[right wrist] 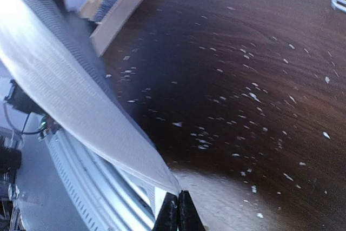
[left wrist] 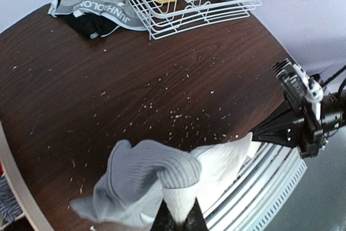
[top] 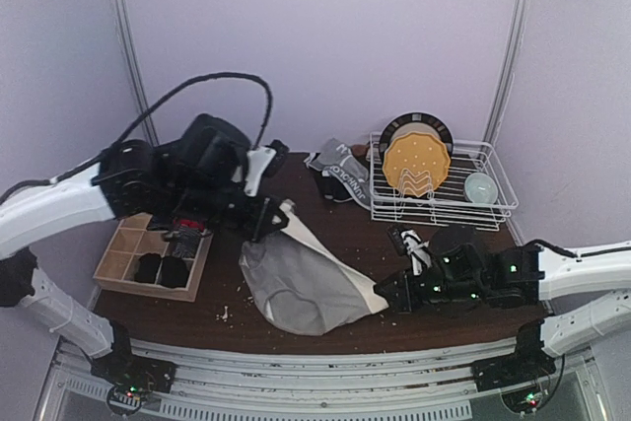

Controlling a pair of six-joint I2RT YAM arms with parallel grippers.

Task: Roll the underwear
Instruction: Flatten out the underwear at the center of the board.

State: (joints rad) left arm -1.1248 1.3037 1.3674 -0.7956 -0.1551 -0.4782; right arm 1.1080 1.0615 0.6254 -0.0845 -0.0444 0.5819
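A grey brief with a white waistband (top: 301, 281) hangs stretched between my two grippers above the front of the table. My left gripper (top: 279, 214) is shut on one end of the waistband (left wrist: 181, 198), with grey cloth (left wrist: 138, 179) bunched over it. My right gripper (top: 383, 295) is shut on the other end of the waistband (right wrist: 81, 90), low near the table's front edge. A pile of other briefs (top: 337, 173), grey with a white-lettered waistband over black, lies at the back (left wrist: 92, 6). Dark rolled briefs (top: 163, 268) sit in a wooden box.
A wooden divided box (top: 123, 253) stands at the left. A white wire rack (top: 439, 189) at the back right holds a yellow plate (top: 416, 165) and a small bowl (top: 480, 186). Pale crumbs (left wrist: 189, 120) are scattered over the dark table (top: 335, 224).
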